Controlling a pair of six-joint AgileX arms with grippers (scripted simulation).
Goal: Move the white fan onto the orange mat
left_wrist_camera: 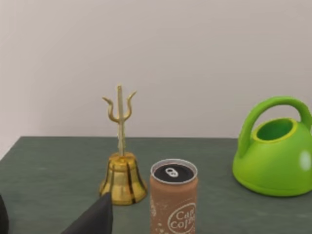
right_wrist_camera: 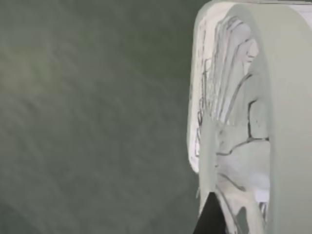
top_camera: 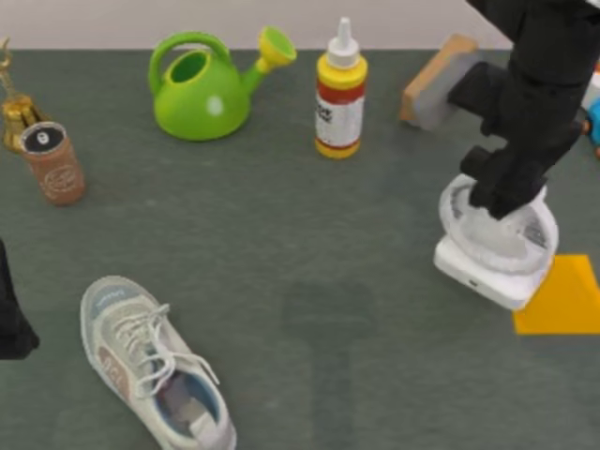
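The white fan [top_camera: 495, 246] stands at the right of the table, its square base by the far left corner of the orange mat [top_camera: 564, 298], a flat bright square at the table's right edge. My right gripper [top_camera: 499, 192] comes down on the fan's round grilled head and is shut on it. In the right wrist view the fan's grille [right_wrist_camera: 234, 122] fills the right part of the frame, with one dark fingertip [right_wrist_camera: 210, 220] against it; the other finger is hidden behind the head. My left gripper [top_camera: 11, 323] is parked at the left edge, open and holding nothing.
Along the back stand a green watering can [top_camera: 202, 89], a yellow bottle [top_camera: 340, 94] and a tan wooden block [top_camera: 436, 84]. A brown can [top_camera: 54, 164] and a gold bell [top_camera: 14, 108] sit at the left. A sneaker [top_camera: 155, 366] lies near the front left.
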